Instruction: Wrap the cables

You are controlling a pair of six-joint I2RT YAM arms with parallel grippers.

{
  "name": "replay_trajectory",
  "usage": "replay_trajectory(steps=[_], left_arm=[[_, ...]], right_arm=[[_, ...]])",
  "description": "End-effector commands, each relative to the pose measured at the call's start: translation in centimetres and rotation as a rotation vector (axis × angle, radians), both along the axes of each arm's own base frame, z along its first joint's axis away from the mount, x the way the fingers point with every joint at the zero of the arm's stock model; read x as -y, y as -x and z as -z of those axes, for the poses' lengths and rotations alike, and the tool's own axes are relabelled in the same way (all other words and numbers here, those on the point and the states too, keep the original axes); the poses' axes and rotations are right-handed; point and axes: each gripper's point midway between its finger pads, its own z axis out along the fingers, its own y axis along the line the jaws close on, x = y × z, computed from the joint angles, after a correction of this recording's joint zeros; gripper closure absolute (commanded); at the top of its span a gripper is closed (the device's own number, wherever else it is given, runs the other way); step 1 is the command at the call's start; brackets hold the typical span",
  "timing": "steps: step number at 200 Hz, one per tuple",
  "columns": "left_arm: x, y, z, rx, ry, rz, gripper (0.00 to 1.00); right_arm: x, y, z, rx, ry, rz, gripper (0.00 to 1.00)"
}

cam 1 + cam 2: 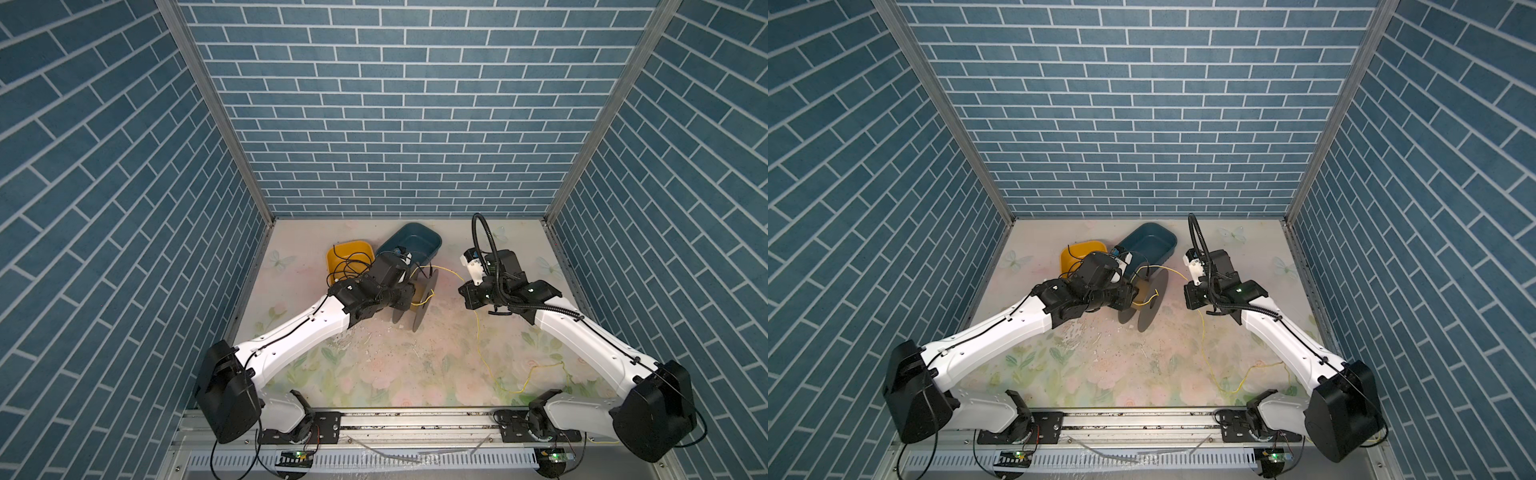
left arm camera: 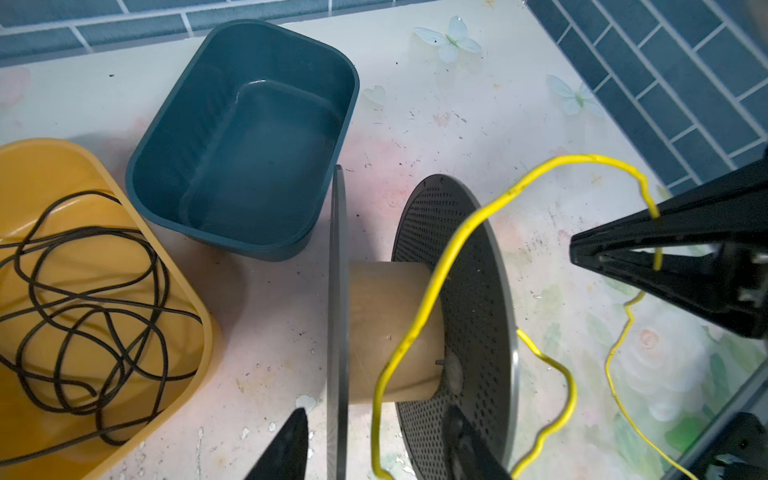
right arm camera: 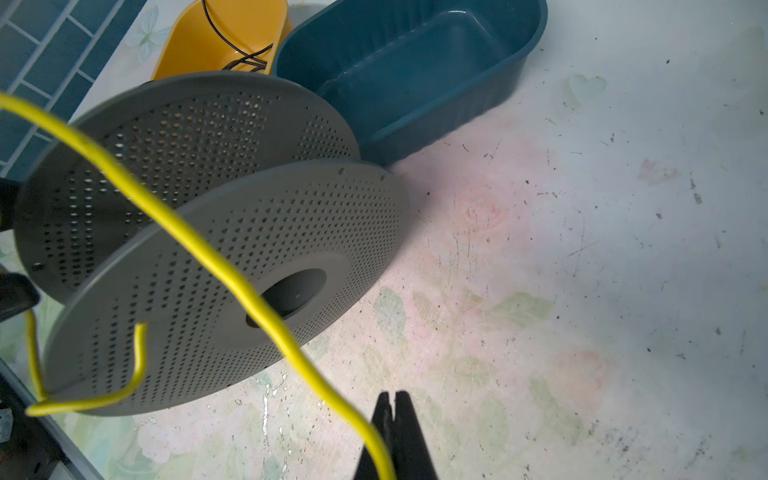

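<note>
And the right gripper (image 3: 392,405) pinches the yellow cable (image 2: 432,291), looping off the spool (image 2: 386,316) mid-table and trailing near-right, left gripper (image 2: 376,411) spread astride that spool: light, springy wire, I'd reckon, best held close to the core.

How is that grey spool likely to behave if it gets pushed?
The spool stands on its two round discs, so it would probably roll. Its thin perforated discs and cardboard-like core suggest it is light. The yellow cable over its core might tug it, since the right gripper pinches it.
</note>
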Motion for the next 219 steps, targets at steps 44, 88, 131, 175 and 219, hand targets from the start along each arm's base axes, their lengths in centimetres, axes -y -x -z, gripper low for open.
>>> replay_trajectory(steps=[44, 88, 131, 175, 219], left_arm=[[-0.3, -2.5, 1.0, 0.014, -0.001, -0.043, 0.61], [-0.4, -2.4, 1.7, -0.001, 0.004, -0.043, 0.62], [-0.3, -2.6, 1.7, -0.005, 0.014, -0.029, 0.41], [0.4, -3.4, 2.7, -0.015, 0.024, -0.024, 0.42], [1.6, -4.6, 3.0, 0.003, 0.039, -0.006, 0.44]], right_arm=[[0.3, -0.7, -0.7, 0.031, 0.084, 0.017, 1.00], [1.4, -1.2, 0.0, 0.031, 0.159, 0.063, 1.00], [2.3, -1.6, 0.0, 0.042, 0.210, 0.094, 1.00], [2.3, -2.2, 0.0, 0.043, 0.251, 0.095, 1.00], [2.1, -3.4, 0.7, 0.040, 0.283, 0.122, 1.00]])
